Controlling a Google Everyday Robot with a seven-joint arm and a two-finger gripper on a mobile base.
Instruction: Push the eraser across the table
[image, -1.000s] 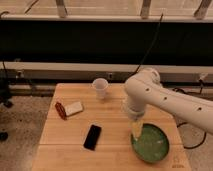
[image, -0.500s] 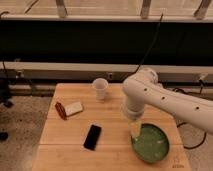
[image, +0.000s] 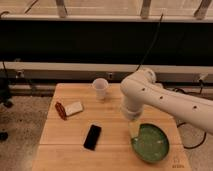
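The eraser (image: 92, 137) lies flat on the table (image: 115, 102), in the front part, near the front edge. It is black and sits a little tilted.

The gripper (image: 132, 131) hangs well above the table, to the right of the eraser as the camera sees it. It is not touching the eraser. A strip of bare wood lies between them. The gripper's two fingers are spread apart, and they hold nothing.

Just beside the gripper, on its right, is the green bowl (image: 155, 146). The bowl sits near the front right corner of the table.

Up and to the left of the eraser is a small white block (image: 75, 108), with a reddish thing (image: 60, 110) next to it. A white cup (image: 100, 89) stands near the back edge.

There is bare wood to the left of the eraser, up to the table's left edge. There is more bare wood behind it, toward the cup.
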